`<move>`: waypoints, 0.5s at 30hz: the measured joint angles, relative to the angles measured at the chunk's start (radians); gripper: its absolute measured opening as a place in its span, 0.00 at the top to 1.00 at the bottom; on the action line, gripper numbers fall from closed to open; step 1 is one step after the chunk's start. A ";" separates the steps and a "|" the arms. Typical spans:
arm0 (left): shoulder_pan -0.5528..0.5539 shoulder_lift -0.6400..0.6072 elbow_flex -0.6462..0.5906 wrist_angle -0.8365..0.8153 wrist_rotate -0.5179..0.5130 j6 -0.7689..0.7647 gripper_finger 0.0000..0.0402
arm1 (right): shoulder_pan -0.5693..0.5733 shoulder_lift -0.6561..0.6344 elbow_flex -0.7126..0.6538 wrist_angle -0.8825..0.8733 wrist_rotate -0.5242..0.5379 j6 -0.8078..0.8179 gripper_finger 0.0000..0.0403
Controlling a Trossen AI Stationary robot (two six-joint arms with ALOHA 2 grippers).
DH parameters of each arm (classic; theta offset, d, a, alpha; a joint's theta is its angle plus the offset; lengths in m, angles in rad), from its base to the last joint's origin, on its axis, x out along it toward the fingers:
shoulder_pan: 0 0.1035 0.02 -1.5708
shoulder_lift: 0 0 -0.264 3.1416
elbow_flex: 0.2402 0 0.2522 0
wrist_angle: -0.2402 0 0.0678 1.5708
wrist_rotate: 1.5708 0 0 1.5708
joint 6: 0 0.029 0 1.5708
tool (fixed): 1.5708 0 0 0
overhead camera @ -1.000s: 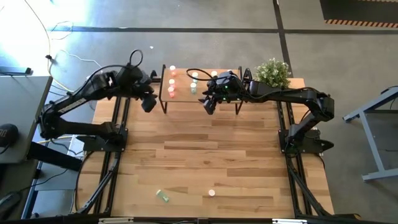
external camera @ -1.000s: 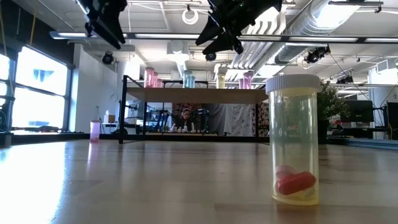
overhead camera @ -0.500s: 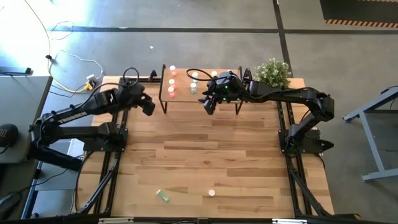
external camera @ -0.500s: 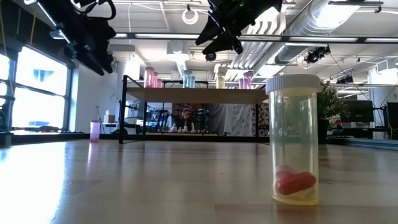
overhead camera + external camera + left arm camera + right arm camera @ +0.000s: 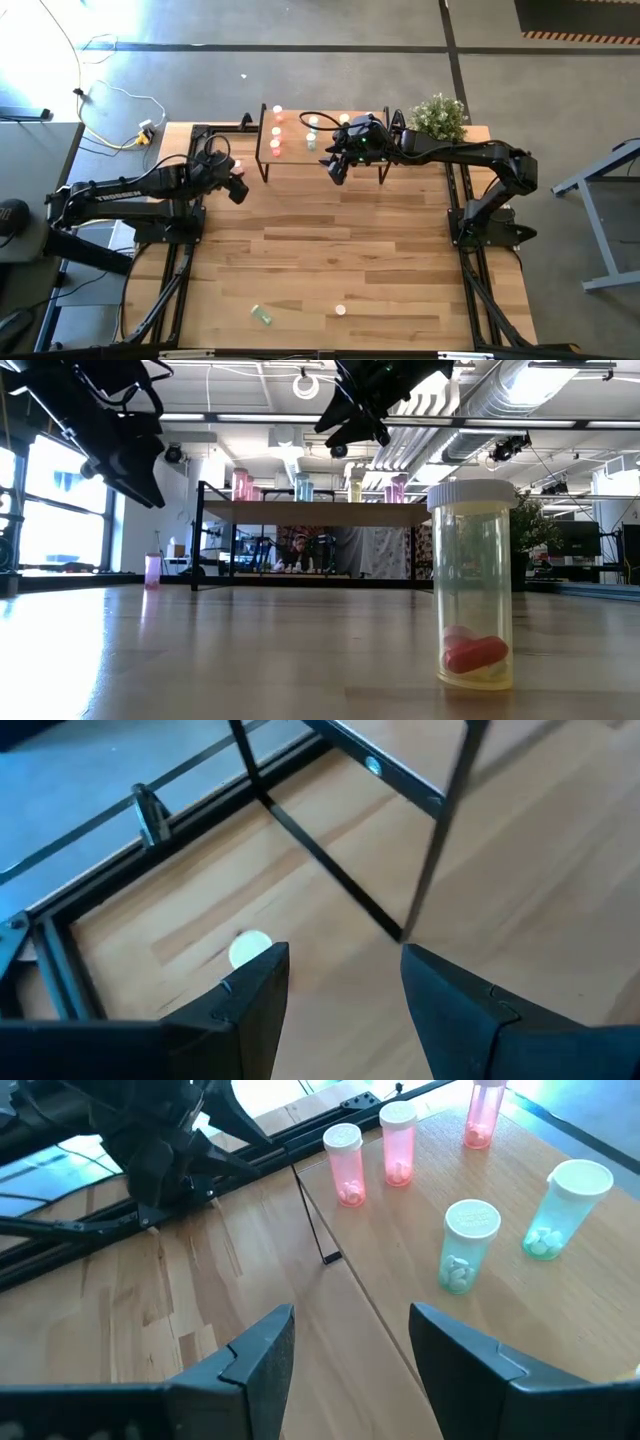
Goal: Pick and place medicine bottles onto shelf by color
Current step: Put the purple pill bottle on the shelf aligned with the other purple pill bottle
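Note:
The shelf stands at the table's far edge and bears several medicine bottles, pink and green among them. One pink bottle stands on the table left of the shelf; its pale cap shows just beyond my left gripper, which hangs open above the table near the shelf's left leg. My right gripper hovers open over the shelf's front edge, empty. A yellow bottle stands upright near the front edge, and a green one lies beside it.
A potted plant stands at the shelf's right end. Black rails run along the table's left and right sides. Bare wooden tabletop stretches between the shelf and the two front bottles.
My left gripper has sunk toward the table and drawn back from the shelf's left end toward the table's left edge, tipping less steeply; its fingers stay open.

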 joint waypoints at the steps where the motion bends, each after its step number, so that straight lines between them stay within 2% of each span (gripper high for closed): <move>1: -0.010 -0.006 -0.007 0.005 0.000 0.000 0.54 | 0.000 0.000 0.000 0.000 0.000 -0.008 0.53; 15: -0.038 0.015 -0.038 0.023 0.015 -0.068 0.54 | -0.015 -0.001 0.000 -0.008 0.006 -0.123 0.53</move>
